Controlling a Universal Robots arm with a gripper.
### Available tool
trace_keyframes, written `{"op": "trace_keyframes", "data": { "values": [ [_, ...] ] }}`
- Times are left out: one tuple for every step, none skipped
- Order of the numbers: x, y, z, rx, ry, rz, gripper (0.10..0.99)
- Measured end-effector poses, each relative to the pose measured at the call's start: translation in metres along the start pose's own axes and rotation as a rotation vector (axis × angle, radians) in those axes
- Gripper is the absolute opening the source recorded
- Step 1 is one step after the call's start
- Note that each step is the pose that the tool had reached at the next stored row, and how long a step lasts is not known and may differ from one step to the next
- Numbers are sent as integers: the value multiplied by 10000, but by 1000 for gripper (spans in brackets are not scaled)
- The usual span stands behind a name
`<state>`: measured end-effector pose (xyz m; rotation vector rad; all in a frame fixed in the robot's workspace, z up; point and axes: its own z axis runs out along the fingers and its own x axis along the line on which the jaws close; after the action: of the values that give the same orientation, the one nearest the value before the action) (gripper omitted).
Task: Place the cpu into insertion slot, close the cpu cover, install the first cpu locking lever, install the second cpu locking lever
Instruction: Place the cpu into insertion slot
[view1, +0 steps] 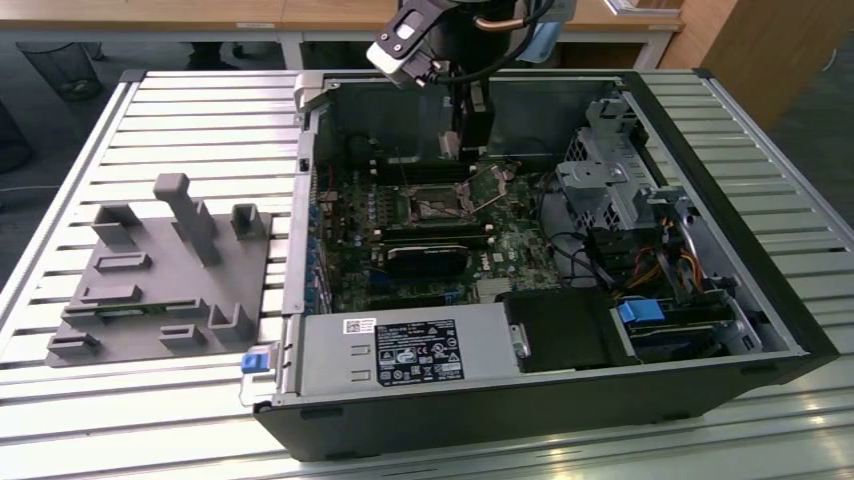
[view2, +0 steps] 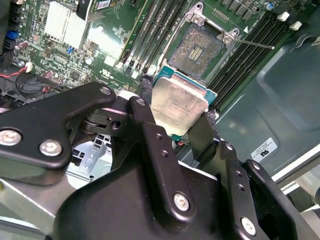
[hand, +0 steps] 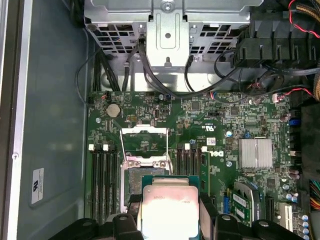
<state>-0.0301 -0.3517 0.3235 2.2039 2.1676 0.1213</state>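
Observation:
My gripper (view2: 175, 119) is shut on the cpu (view2: 179, 104), a flat square chip with a silvery-beige top, pinched at two opposite edges. In the first wrist view the cpu (hand: 170, 209) hangs level over the near edge of the insertion slot (hand: 134, 182). The insertion slot (view2: 197, 50) lies uncovered with its dark contact field showing. The cpu cover (hand: 144, 143), a thin silvery frame, stands flipped up at the far end of the slot. A thin locking lever (view2: 252, 44) sticks out beside the slot. In the exterior view the gripper (view1: 458, 150) is inside the open case, above the insertion slot (view1: 438, 206).
Long black memory slots (hand: 104, 180) flank the socket on both sides. A silver finned heatsink (hand: 256, 152), a metal drive cage (hand: 167, 30) and cable bundles (hand: 270, 45) surround the board. The power supply (view1: 400, 352) sits at the case's front. A grey fixture (view1: 160, 275) lies at the exterior view's left.

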Motion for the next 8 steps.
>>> {"op": "trace_keyframes", "data": {
  "values": [
    [0, 0, 2, 0, 0, -4, 541],
    [0, 0, 4, 0, 1, -7, 541],
    [0, -1, 6, 1, 1, -12, 541],
    [0, -1, 8, 0, 1, -15, 541],
    [0, -1, 10, 0, 1, -19, 541],
    [0, -1, 12, 0, 2, -22, 541],
    [0, -1, 15, 0, 3, -26, 541],
    [0, -2, 17, 1, 3, -30, 541]
  ]
}}
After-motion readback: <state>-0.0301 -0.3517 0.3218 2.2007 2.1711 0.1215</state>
